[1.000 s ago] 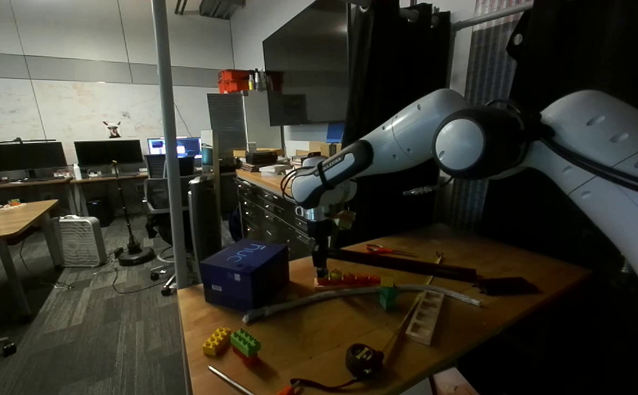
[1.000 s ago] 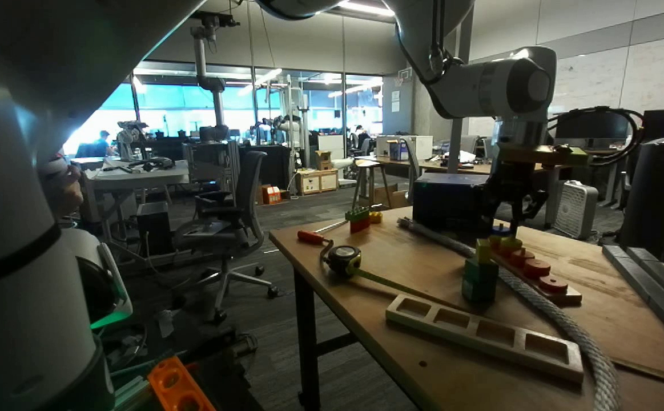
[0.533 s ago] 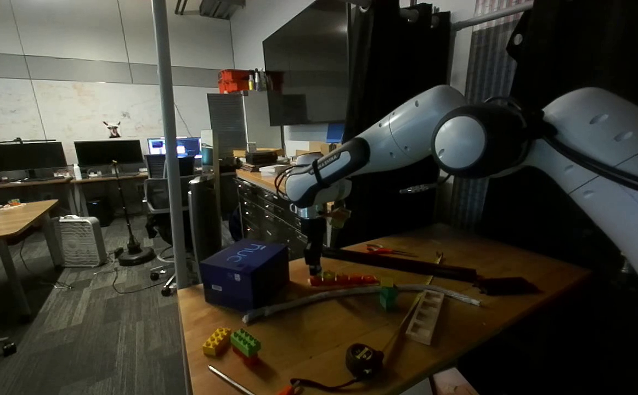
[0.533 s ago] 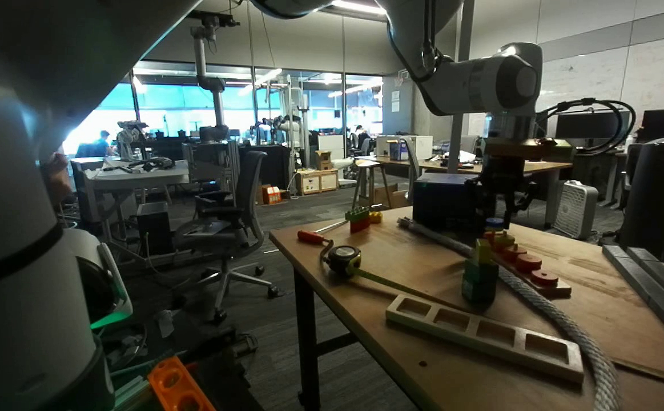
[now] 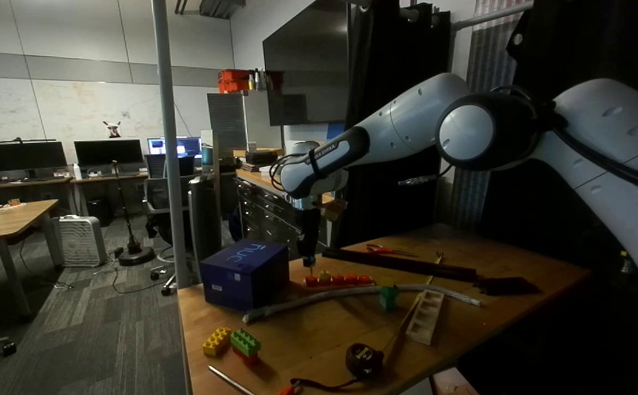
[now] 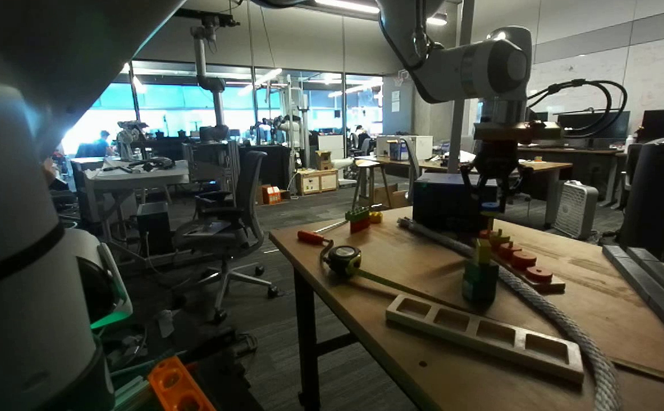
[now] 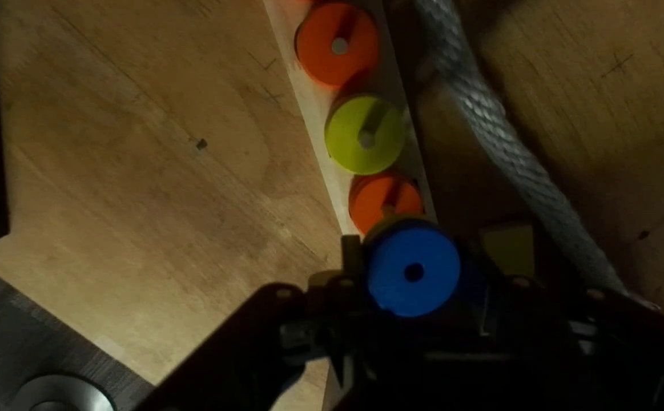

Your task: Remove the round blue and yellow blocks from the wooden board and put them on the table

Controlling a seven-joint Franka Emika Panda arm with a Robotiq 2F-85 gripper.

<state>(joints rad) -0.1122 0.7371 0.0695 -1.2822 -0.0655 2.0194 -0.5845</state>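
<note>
Pincer [image 7: 413, 267] pinching blue block [image 7: 413, 256]. Wrist view crops board [image 7: 314, 100] up top; its end [image 6: 554, 287] shows in an exterior view, right.

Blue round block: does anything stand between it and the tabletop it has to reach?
Yes, straight below: the blue round block, held in the gripper, hangs over a red block and upright peg at one end of the wooden board. Whether it is clear of the peg, I can't tell. A grey rope lies alongside.
</note>
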